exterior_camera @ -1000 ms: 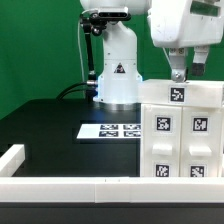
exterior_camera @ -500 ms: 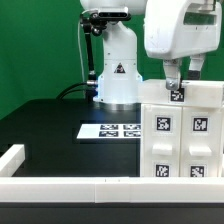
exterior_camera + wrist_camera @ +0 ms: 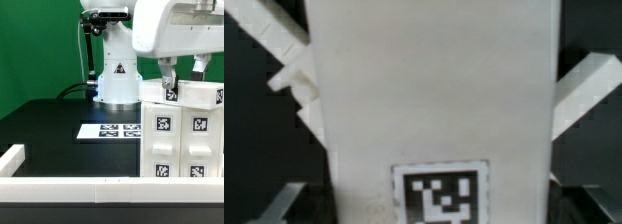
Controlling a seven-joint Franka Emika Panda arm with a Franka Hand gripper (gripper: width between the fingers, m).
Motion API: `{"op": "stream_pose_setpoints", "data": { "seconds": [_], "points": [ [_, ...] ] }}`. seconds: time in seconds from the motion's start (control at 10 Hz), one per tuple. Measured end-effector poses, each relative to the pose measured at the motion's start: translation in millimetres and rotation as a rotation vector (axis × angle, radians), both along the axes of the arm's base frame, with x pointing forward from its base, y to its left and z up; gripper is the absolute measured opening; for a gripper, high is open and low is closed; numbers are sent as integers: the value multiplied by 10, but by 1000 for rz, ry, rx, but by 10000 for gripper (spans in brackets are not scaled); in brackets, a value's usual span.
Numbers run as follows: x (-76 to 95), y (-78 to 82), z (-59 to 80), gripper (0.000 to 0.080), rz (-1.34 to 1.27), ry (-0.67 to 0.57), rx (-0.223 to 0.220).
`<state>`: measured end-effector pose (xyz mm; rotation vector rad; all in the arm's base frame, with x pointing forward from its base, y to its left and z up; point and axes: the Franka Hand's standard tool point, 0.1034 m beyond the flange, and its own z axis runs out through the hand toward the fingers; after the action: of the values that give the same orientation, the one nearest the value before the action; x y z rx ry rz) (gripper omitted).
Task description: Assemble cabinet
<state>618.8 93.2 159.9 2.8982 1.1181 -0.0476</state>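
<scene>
Exterior view. The cabinet point(image 3: 184, 130) stands on the black table point(image 3: 50, 125) at the exterior view's right, its tagged front toward the camera. The gripper point(image 3: 168, 84) sits at the cabinet's top edge, over a tagged white block point(image 3: 172, 96). Over the last second the arm has shifted toward the exterior view's left and lowered, and the top panel now appears turned, though still level. This suggests the block is being seated or adjusted rather than carried. The marker board point(image 3: 110, 130) lies flat just beside the cabinet; white rails point(image 3: 60, 185) border the near edge.

Wrist view. A white slab with one tag, apparently the block point(image 3: 438, 110), fills the frame, with a finger point(image 3: 278, 205) flanking each side. The jaws press it.
</scene>
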Motion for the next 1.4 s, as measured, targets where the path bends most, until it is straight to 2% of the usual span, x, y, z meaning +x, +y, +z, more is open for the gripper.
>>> {"op": "stream_pose_setpoints", "data": {
  "seconds": [0.5,1.0,1.1,1.2,1.3,1.4],
  "points": [
    [9,-97,9,550,-676,-24,7],
    [8,-84,11,550,-1059,-32,6],
    [10,-77,15,550,-1223,-26,21],
    [19,-115,-3,550,-1446,4,68],
    [29,-137,10,550,-1608,19,86],
    [30,-115,9,550,-1679,25,77]
  ]
}}
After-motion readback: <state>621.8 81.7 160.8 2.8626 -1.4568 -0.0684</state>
